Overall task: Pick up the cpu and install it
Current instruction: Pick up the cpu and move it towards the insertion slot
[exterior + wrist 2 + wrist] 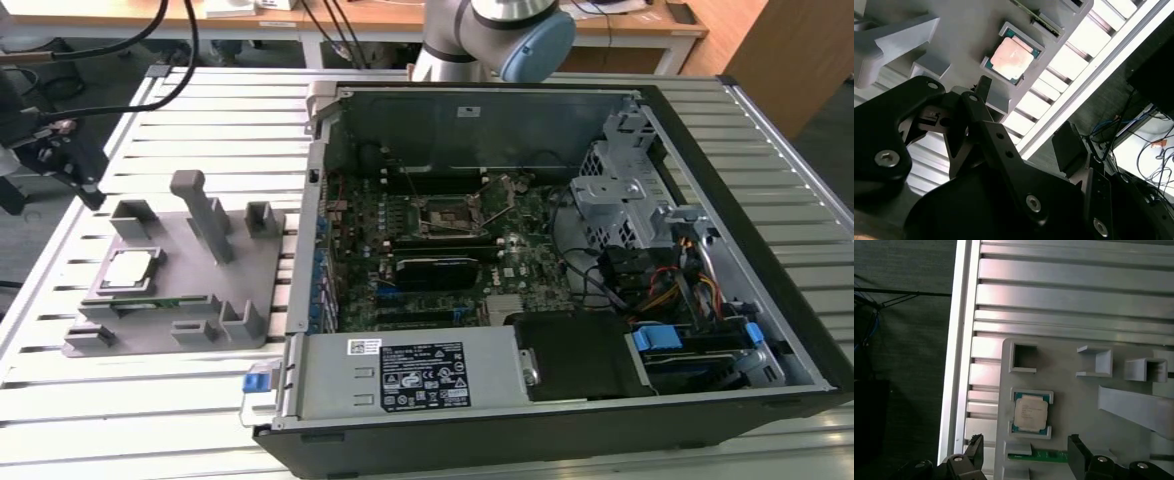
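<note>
The cpu (127,270) is a small square chip with a silvery top. It lies flat in a pocket of the grey fixture (174,310) at the exterior view's left, outside the computer case. Both wrist views look down on the cpu (1030,411) (1011,59) from above. My gripper (1025,445) (1024,107) hangs above it, open, with black fingers (976,447) spread to either side and nothing between them. In the exterior view the gripper (74,170) is the dark assembly at the left edge, above the fixture. The motherboard's socket (451,213) sits inside the case.
The open computer case (747,180) takes up the middle and right of the slatted metal table (147,400). Upright grey posts (200,210) rise from the fixture beside the cpu. A green memory strip (1039,456) lies in the fixture close to the chip. The table's edge (954,365) runs nearby.
</note>
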Available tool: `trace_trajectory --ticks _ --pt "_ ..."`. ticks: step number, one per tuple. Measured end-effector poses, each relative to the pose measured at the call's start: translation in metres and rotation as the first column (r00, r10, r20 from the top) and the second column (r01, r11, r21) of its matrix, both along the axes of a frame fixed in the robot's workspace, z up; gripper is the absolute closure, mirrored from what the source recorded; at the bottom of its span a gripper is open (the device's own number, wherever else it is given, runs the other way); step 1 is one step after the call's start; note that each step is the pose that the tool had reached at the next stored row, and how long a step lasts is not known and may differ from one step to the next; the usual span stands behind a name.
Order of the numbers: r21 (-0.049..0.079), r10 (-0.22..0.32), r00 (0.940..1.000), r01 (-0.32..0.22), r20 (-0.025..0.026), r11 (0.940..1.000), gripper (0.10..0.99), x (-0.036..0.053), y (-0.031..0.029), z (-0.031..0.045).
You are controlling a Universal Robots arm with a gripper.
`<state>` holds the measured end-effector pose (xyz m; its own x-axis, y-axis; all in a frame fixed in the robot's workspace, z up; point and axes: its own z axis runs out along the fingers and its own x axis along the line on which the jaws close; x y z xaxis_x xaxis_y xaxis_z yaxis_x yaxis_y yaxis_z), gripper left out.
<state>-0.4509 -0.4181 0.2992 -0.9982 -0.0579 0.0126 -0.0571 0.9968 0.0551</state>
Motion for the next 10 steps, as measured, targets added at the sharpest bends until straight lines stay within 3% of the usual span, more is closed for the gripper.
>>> trace_trajectory --ticks 10 --pt "0.0 0.002 1.0 -0.002 -0.0001 1.0 0.325 0.0015 0.0 -0.0109"
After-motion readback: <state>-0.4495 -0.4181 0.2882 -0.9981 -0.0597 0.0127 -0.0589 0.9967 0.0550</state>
